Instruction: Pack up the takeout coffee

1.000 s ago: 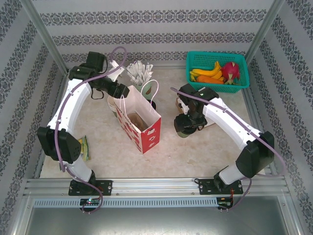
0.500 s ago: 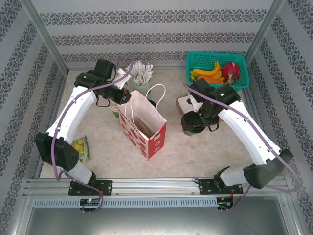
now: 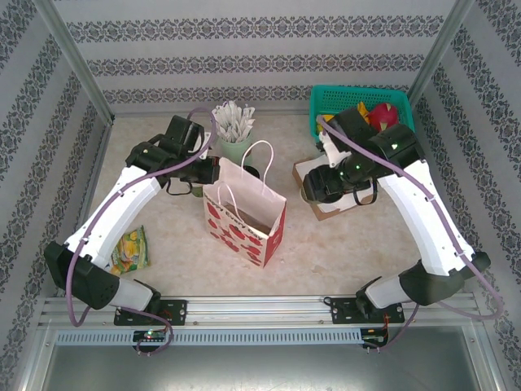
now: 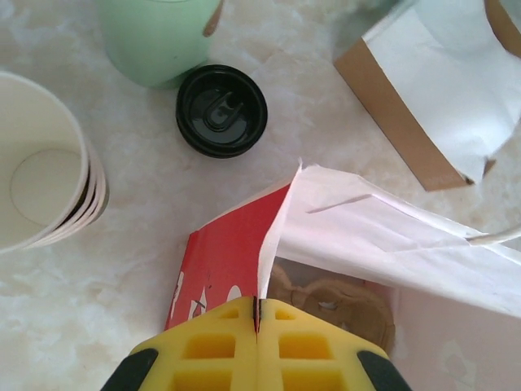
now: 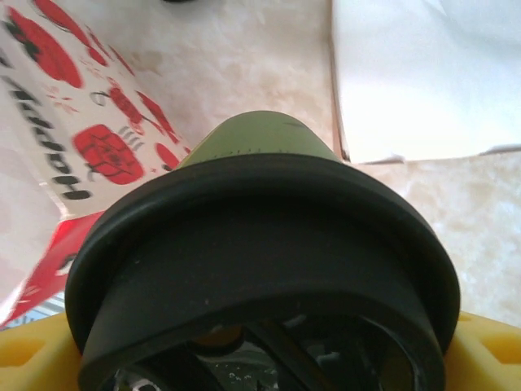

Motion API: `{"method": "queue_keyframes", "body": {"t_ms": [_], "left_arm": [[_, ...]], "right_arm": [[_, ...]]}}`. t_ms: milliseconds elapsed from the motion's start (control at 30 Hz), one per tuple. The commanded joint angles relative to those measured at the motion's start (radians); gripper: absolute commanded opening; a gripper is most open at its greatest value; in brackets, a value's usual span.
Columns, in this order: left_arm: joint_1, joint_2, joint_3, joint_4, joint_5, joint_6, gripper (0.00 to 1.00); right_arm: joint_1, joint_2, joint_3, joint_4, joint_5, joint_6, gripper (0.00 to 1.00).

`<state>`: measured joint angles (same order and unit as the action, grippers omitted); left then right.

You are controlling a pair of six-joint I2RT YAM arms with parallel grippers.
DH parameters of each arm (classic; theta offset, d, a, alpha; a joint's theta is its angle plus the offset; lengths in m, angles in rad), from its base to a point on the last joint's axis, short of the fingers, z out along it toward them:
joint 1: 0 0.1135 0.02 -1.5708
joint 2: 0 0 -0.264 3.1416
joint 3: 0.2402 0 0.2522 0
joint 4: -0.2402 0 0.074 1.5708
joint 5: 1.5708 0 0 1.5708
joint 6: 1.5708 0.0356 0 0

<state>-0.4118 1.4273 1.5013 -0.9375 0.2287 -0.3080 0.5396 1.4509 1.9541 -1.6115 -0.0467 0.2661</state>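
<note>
The takeout coffee (image 5: 260,220), olive-green below a black lid, is held in my right gripper (image 5: 260,358), whose yellow fingers (image 5: 488,358) flank the lid. From above, this gripper (image 3: 323,186) hangs over the table to the right of the bag, at the cardboard box's left edge. The red-and-white paper bag (image 3: 248,216) stands open mid-table. My left gripper (image 4: 257,314) is shut on the bag's rim (image 4: 277,236) at its back left corner (image 3: 213,173). A brown cardboard insert (image 4: 334,301) lies inside the bag.
Another black lid (image 4: 221,110) sits on the table behind the bag (image 3: 253,173). Near it are a mint-green cup (image 4: 155,37) of white sticks (image 3: 232,122), stacked cream cups (image 4: 41,179), an open cardboard box (image 3: 346,202), a teal fruit basket (image 3: 358,91) and a snack packet (image 3: 130,248).
The right arm has carried the coffee up and back toward the box. The left gripper has dragged the bag rightward, turning it.
</note>
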Motion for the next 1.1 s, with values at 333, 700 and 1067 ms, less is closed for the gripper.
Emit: {"method": "queue_keyframes", "body": {"t_ms": [333,700,1067], "left_arm": [[-0.011,-0.036,-0.052,0.120,-0.021,-0.192,0.00],[-0.016,-0.012,-0.030,0.124,0.050,-0.129,0.01],[-0.017,-0.005,-0.025,0.110,0.070,-0.084,0.00]], "right_arm": [[0.094,0.078,0.260,-0.085,-0.068,0.001,0.60],[0.177,0.212,0.412,-0.132,-0.070,-0.021,0.59],[0.207,0.281,0.339,-0.024,-0.203,-0.043,0.59]]}}
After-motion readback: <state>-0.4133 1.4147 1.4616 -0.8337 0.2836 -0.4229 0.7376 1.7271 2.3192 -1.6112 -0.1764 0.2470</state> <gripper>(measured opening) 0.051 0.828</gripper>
